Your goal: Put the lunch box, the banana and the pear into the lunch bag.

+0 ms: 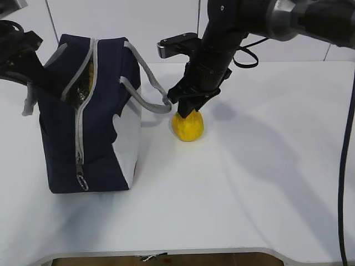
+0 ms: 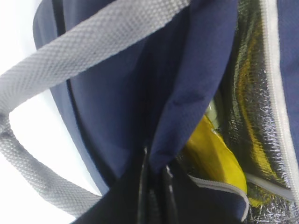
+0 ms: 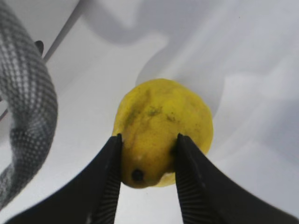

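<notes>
Pear (image 1: 188, 126): upright on the white surface (image 1: 266, 183) just right of the lunch bag (image 1: 89, 116), long axis vertical, narrow top upward, gripped by right gripper (image 3: 147, 161) jaws. Left gripper (image 2: 154, 186) jaws pinch the bag's fabric.

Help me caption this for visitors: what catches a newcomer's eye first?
The yellow pear on the white table, with the right gripper closing around its narrow top. Left of it stands the navy lunch bag, unzipped, the left gripper pinching its edge, a banana inside.
</notes>
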